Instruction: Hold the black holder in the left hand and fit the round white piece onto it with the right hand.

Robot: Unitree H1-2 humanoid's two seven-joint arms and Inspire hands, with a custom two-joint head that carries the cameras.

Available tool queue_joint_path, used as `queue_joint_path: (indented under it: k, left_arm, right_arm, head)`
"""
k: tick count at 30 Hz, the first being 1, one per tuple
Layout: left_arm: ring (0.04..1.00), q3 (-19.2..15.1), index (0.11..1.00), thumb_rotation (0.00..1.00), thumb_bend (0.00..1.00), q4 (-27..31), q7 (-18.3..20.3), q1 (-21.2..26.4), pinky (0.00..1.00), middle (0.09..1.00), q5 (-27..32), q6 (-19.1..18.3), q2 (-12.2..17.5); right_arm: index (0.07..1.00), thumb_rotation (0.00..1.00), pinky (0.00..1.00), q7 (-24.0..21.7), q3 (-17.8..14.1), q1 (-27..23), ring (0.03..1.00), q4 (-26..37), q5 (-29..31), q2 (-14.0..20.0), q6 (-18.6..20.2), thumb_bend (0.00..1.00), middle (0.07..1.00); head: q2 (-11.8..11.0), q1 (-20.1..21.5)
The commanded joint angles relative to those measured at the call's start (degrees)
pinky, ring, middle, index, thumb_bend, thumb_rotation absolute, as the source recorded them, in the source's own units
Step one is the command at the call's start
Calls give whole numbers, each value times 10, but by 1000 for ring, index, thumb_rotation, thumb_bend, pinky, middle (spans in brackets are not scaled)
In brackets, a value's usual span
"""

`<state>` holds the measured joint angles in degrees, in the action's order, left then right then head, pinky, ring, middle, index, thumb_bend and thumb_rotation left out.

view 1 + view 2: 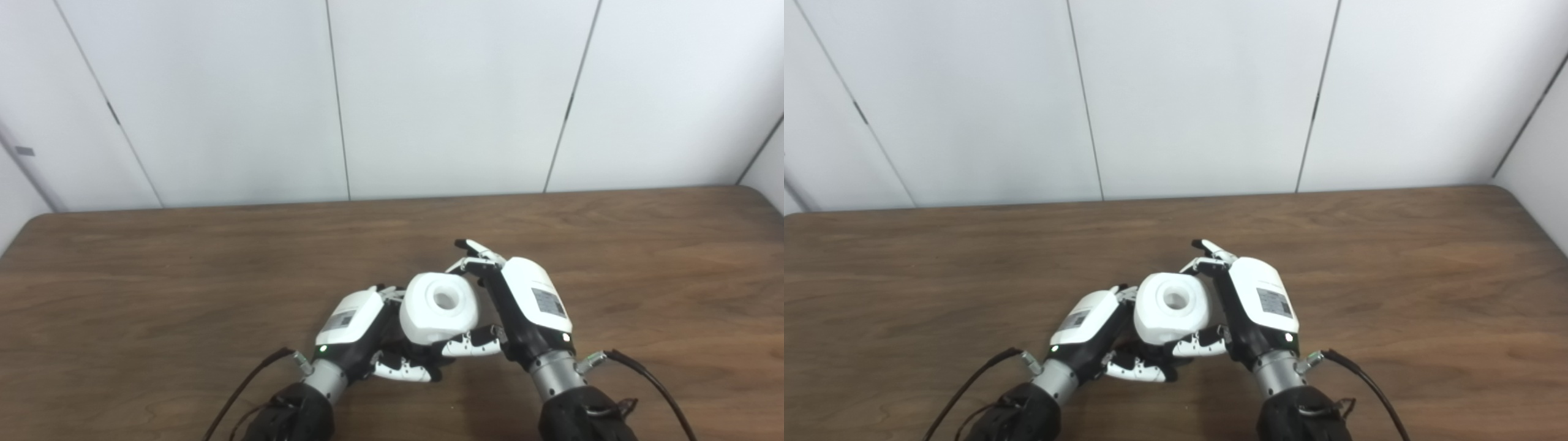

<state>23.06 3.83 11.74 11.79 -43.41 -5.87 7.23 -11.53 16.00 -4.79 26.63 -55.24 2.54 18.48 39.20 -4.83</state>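
Sitting between the two hands just above the table (184,275), the round white piece (438,307) is pointing its open bore up and slightly away, so any seating push looks like it has to run down that axis. The right hand (520,306) is wrapping it from the right, fingers curled around its far and near sides. The left hand (361,334) is closing underneath from the left, presumably on the black holder, which is hiding from sight
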Motion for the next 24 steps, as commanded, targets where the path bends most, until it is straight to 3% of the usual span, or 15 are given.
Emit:
queue_joint_path:
  k: [1,13,24]
  left_arm:
    - [922,0,481,52,517,9,-15,20,1000,862,-6,1,-9]
    - [918,7,481,53,518,6,-17,26,991,863,-22,-10,-18]
    - [912,6,481,52,518,8,-21,25,960,857,-25,-13,-20]
  right_arm:
    - [478,140,651,0,-1,-12,851,34,-3,-4,-9,512,881]
    - [477,144,618,-49,7,-5,849,73,-18,-8,-10,511,877]
    - [477,143,618,-60,10,1,848,71,-32,-10,-15,512,876]
  head:
    - [0,-2]
    - [4,-10]
    - [4,-6]
